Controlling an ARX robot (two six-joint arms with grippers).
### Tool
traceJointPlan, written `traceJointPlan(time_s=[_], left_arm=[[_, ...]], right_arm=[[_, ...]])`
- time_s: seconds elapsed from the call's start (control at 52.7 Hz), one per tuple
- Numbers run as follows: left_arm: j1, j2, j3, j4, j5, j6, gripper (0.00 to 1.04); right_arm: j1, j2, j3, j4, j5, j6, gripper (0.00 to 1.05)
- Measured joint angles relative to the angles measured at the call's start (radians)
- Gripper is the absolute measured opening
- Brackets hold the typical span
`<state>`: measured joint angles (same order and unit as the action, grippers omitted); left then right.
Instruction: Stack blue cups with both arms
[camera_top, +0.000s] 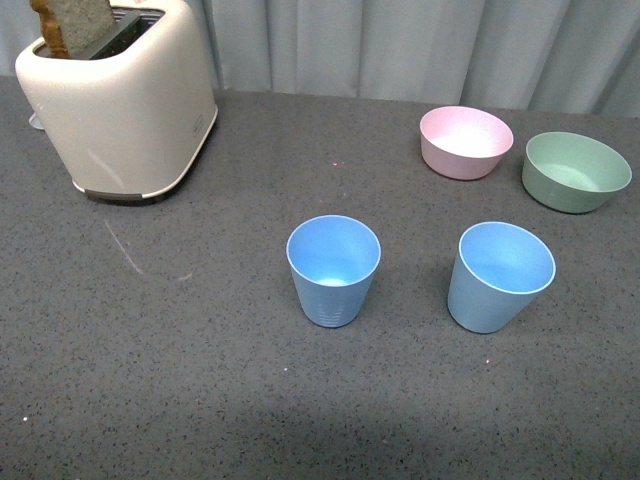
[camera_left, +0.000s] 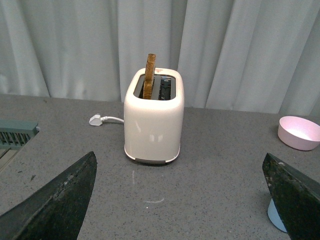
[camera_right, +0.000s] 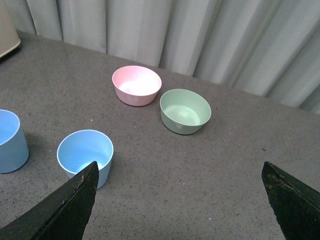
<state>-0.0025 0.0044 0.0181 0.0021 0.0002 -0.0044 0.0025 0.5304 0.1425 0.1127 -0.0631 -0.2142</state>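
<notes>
Two light blue cups stand upright and apart on the grey table: the left cup (camera_top: 334, 268) near the middle and the right cup (camera_top: 499, 275) beside it. Neither arm shows in the front view. My left gripper (camera_left: 180, 192) is open and empty above bare table; a sliver of a blue cup (camera_left: 276, 219) peeks from behind one finger. My right gripper (camera_right: 180, 195) is open and empty; one blue cup (camera_right: 86, 156) stands by one of its fingers (camera_right: 70, 207), the other cup (camera_right: 11, 141) is at the frame's edge.
A cream toaster (camera_top: 120, 100) holding a slice of toast (camera_top: 72, 24) stands at the back left, its white plug (camera_left: 96, 119) behind it. A pink bowl (camera_top: 465, 141) and a green bowl (camera_top: 575, 171) sit at the back right. Grey curtains hang behind the table.
</notes>
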Motion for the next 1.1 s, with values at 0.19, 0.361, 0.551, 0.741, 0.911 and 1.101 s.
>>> traceJointPlan(time_s=[0.19,0.361,0.551,0.741,0.911,1.101], left_arm=[[0.000,0.000,0.000,0.000,0.000,0.000,0.98],[0.000,0.000,0.000,0.000,0.000,0.000,0.98],[0.000,0.000,0.000,0.000,0.000,0.000,0.98],[0.000,0.000,0.000,0.000,0.000,0.000,0.98],[0.000,0.000,0.000,0.000,0.000,0.000,0.98],[0.000,0.000,0.000,0.000,0.000,0.000,0.98]], right_arm=[[0.042,0.426,0.148,0.046,0.006,0.067,0.95],[0.089,0.713,0.294,-0.013,0.022,0.163,0.95],[0.143,0.988,0.437,-0.024,0.065,0.246,0.95],[0.173,1.128,0.518,-0.040,0.093,0.303,0.95],[0.194,1.244,0.607,-0.058,0.116,0.352,0.95],[0.206,1.312,0.654,-0.092,0.135,0.360,0.79]])
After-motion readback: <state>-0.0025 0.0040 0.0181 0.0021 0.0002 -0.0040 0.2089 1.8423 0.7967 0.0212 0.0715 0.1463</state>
